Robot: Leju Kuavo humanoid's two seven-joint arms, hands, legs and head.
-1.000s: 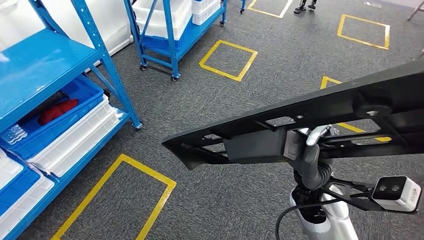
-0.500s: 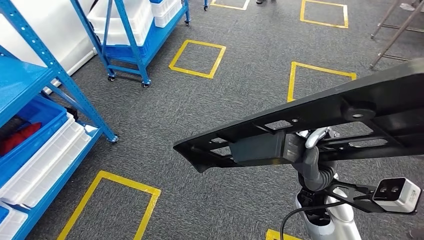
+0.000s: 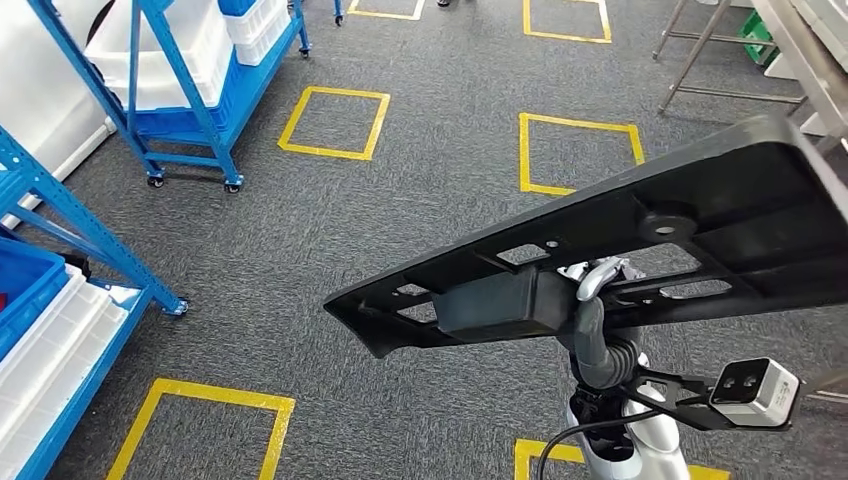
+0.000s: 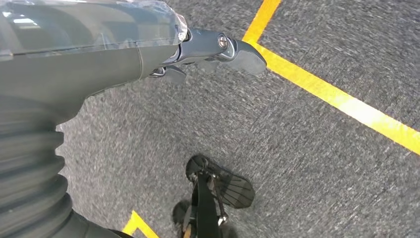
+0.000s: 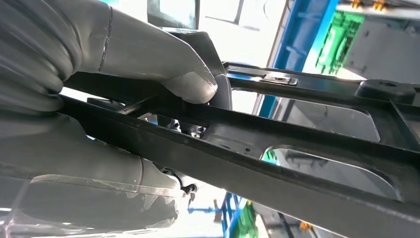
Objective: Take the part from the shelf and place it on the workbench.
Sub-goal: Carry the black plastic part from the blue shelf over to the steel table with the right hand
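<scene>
Black plastic part (image 3: 640, 250) gripped by right hand (image 3: 597, 290), thumb (image 5: 163, 64) clamped over rib; left hand (image 4: 198, 49) empty, fingers apart, above grey carpet (image 3: 420, 200).

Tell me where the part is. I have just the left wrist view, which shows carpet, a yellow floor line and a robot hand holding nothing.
Observer: The right robot hand holds the long black plastic part, raised above the carpet.
Operator: How is it gripped?
Observer: In the right wrist view the thumb presses on one of the part's ribs, with the rest of the hand beneath that rib.
Operator: Any workbench in sight?
Observer: A steel-legged table stands ahead on the right in the head view. I cannot tell whether it is the workbench.
</scene>
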